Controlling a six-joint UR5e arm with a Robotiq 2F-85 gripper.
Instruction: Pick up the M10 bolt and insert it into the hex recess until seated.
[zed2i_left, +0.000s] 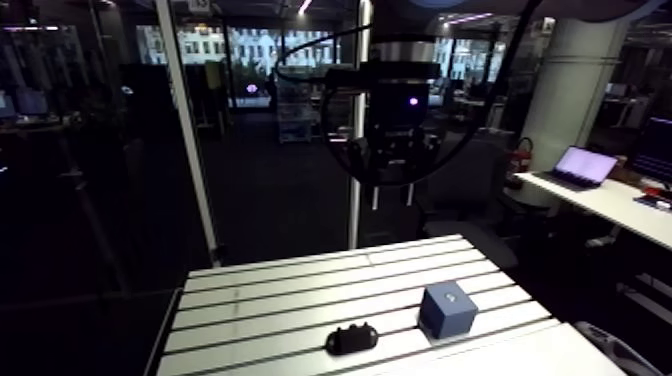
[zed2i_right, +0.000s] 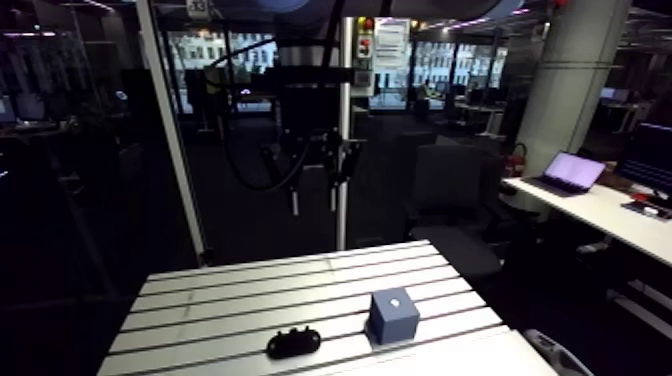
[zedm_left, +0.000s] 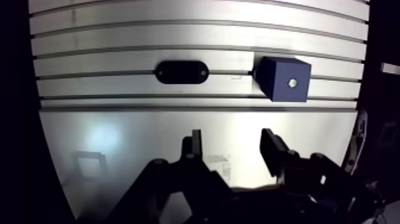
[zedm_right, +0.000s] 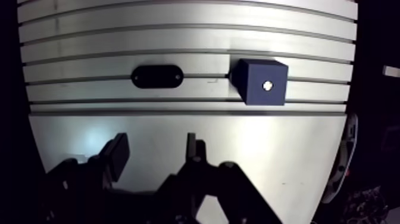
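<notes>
The slotted tabletop (zedm_left: 178, 36) carries a blue block (zedm_left: 286, 80) and, near it, a black oblong piece (zedm_left: 181, 72), likely the part with the hex recess. A pale spot (zedm_right: 267, 85) on the block's top is probably the bolt. The jaws hang spread and empty, well above: the approach step. The next move calls for descending onto the bolt.

The pincer (zedm_left: 233, 144) hung high above the table (zed2i_left: 280, 290), its two fingers spread with nothing between them. The air beneath it was clear down to the smooth near part of the table. Only two things stood on the slotted surface, both toward its near edge: a blue block (zed2i_left: 447, 310) at the right and a low black oblong piece (zed2i_left: 351, 339) to its left. They stood apart, with a bare strip of table between them. The far rows of slots and the left side lay bare, open to approach from above.
</notes>
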